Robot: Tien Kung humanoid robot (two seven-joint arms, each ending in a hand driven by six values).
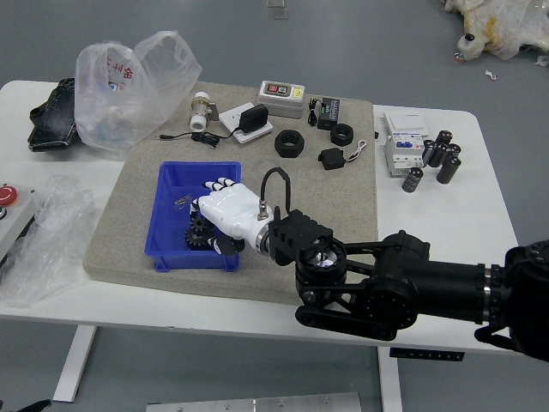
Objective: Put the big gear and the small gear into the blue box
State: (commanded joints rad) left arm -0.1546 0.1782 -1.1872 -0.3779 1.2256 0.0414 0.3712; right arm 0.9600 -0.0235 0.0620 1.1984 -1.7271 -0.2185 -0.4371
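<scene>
Big gear (196, 241) sits inside the blue box (190, 261), near end; small gear (201, 224) in there too, overlapping it. Right hand (230, 209) over the box's right side, fingers spread, gripping nothing. Left hand (36, 405) well apart, nearer than the box; can't tell its state.

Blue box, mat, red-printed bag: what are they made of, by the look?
Blue box: likely moulded plastic, low sheen; smooth, evenly coloured walls.
Mat: felt or other cloth, can't say which; matte, grainy grey-beige.
Red-printed bag: thin plastic film, glossy; see-through, crinkled, with highlights.
</scene>
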